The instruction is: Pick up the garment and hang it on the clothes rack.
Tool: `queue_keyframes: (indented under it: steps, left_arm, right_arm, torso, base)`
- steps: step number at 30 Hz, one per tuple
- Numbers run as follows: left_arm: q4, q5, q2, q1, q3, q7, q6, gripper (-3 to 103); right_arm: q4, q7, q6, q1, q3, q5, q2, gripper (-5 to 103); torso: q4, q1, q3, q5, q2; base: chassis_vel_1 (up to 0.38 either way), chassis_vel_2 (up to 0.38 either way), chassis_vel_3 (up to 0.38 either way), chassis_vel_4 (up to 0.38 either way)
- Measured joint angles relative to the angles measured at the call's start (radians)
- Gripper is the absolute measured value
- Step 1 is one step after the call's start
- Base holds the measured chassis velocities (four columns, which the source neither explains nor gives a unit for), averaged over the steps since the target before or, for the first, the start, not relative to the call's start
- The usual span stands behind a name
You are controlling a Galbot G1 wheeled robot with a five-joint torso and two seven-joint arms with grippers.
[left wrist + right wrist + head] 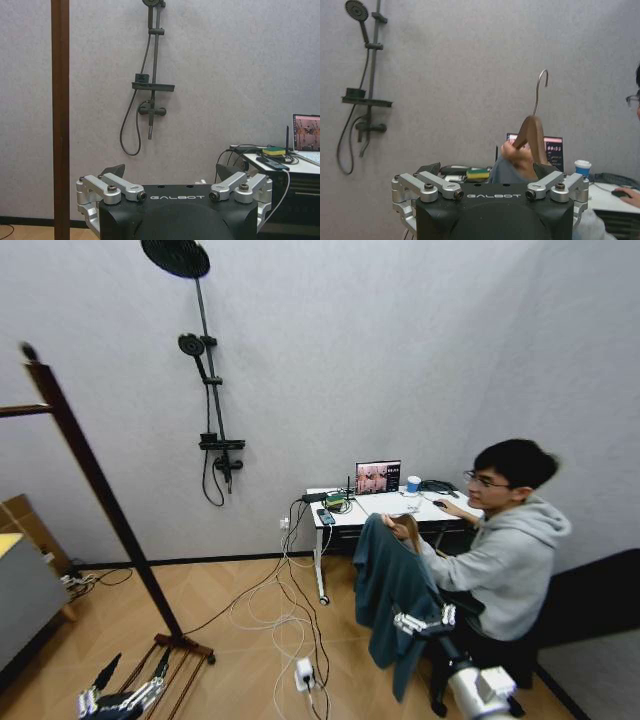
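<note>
Person's hand (404, 529) is holding up the garment (388, 590) on a hanger (532, 131); right gripper (425, 620), fingers apart, is nearing its cloth; left gripper (118, 698) is idling open near the clothes rack (100, 485) base.

wall shower set (205, 370), desk (375, 508), laptop (378, 477)

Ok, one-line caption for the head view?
Right gripper nearing the teal garment held by a seated person; clothes rack stands left.

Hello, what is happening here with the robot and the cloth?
A seated person's hand holds up the garment on a wooden hanger. The right pincer is nearing the cloth, with open fingers. The left pincer hangs low and open beside the clothes rack, which has nothing on it yet.
</note>
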Motion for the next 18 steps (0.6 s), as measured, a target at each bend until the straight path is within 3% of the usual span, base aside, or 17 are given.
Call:
queue_keyframes:
  steps: [3,7,16,18]
  left_arm:
    - [0.000,0.000,0.000,0.000,0.000,0.000,0.000,100]
    - [0.000,0.000,0.000,0.000,0.000,0.000,0.000,100]
    - [0.000,0.000,0.000,0.000,0.000,0.000,0.000,100]
    - [0.000,0.000,0.000,0.000,0.000,0.000,0.000,100]
  right_arm:
    - [-0.027,0.093,-0.104,0.131,0.008,0.080,-0.068,100]
    - [-0.114,0.140,-0.183,0.269,0.006,0.187,-0.137,100]
    - [-0.280,0.147,-0.226,0.415,-0.047,0.262,-0.211,100]
    - [-0.344,0.120,-0.216,0.461,-0.065,0.264,-0.233,100]
  torso:
    - [0.0007,-0.001,0.000,0.0008,0.000]
    - [0.0003,-0.003,-0.001,0.0003,0.001]
    - [0.0002,-0.002,0.000,0.0004,0.001]
    - [0.0002,-0.001,0.000,0.0004,0.001]
  base:
    - [-0.036,0.070,0.005,-0.014]
    - [0.026,-0.049,-0.014,0.042]
    - [0.021,-0.036,-0.030,0.022]
    - [0.000,0.000,0.000,0.000]
